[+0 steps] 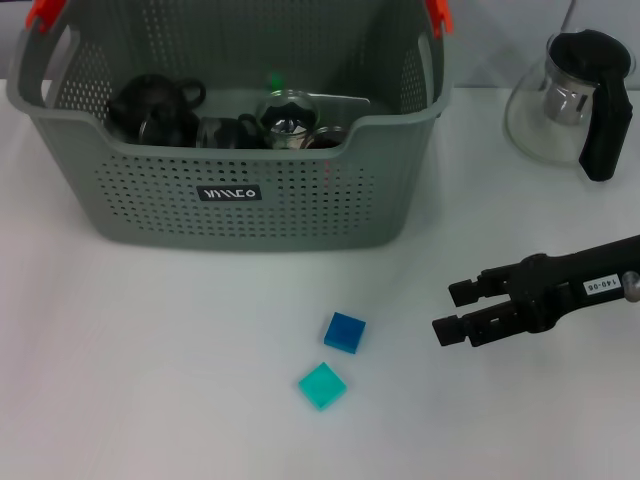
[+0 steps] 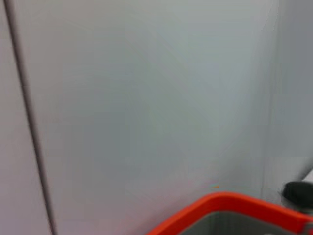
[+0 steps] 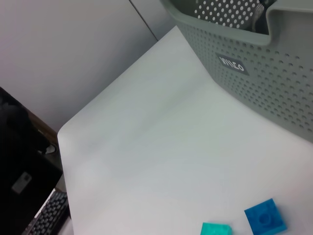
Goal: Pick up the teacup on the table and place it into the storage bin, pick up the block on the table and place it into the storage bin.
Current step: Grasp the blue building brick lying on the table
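The storage bin (image 1: 240,200) is sitting at the far left and centre of the white table (image 1: 150,380), its black label (image 1: 229,192) facing forward and its orange handle clips (image 1: 45,12) showing at the top corners. Inside it, dark teaware is lying along the front wall: a black teapot (image 1: 150,105) toward the left, and a glass cup (image 1: 290,115) toward the middle. Whether one of these pieces is the teacup is hard to tell. The left wrist view is showing a pale wall, an orange handle (image 2: 230,208) of the bin close below, and a black lid at the right edge; the left gripper itself is not appearing in any view.

In front of the bin, on the bare table, two blocks are lying close together but not touching: a teal block (image 1: 322,385) nearer the front edge, and a dark blue block (image 1: 345,331) just behind and to the right of it. The right wrist view is looking down on both.

The right gripper (image 1: 458,310) is reaching in from the right, hovering near the blue block, its fingers spread apart and holding nothing. Far right at the back, a glass teapot (image 1: 570,100) with a black handle is standing upright.
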`<act>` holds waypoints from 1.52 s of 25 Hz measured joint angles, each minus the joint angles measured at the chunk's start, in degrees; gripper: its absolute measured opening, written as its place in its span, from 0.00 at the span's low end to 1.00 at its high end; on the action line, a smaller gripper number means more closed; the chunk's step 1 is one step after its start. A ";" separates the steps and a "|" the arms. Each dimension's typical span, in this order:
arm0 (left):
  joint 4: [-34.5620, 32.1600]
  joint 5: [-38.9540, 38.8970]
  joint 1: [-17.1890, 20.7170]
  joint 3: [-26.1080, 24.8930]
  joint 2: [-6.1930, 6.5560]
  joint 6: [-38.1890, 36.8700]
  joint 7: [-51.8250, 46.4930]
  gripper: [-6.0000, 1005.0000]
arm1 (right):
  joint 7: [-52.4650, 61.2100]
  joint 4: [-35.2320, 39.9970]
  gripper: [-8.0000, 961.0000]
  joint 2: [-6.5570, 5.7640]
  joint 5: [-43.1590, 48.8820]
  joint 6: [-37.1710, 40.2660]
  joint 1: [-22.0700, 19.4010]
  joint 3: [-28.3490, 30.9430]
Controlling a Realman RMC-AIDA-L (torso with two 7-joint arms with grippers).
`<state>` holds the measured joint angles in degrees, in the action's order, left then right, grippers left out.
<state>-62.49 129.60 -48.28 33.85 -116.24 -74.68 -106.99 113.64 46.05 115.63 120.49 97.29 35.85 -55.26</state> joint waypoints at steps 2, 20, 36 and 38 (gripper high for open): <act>-2.61 -3.19 2.04 -0.08 0.00 -4.34 -0.85 0.70 | 0.00 0.00 0.95 -0.13 0.10 0.02 0.43 -0.04; -8.26 -17.42 21.06 -1.65 -3.00 -41.02 20.48 0.94 | 2.27 0.19 0.95 0.74 13.57 0.15 10.66 -0.14; -2.68 -6.73 24.31 0.10 -5.29 -38.91 27.71 0.94 | 14.78 1.01 0.95 4.71 23.54 -6.66 22.91 -19.04; -2.33 -6.02 24.38 0.05 -5.33 -38.50 27.72 0.94 | 16.25 0.82 0.95 4.91 23.50 -7.85 23.88 -21.60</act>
<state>-64.83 123.58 -23.90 33.90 -121.57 -113.18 -79.28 129.88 46.87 120.54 143.99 89.43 59.73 -76.86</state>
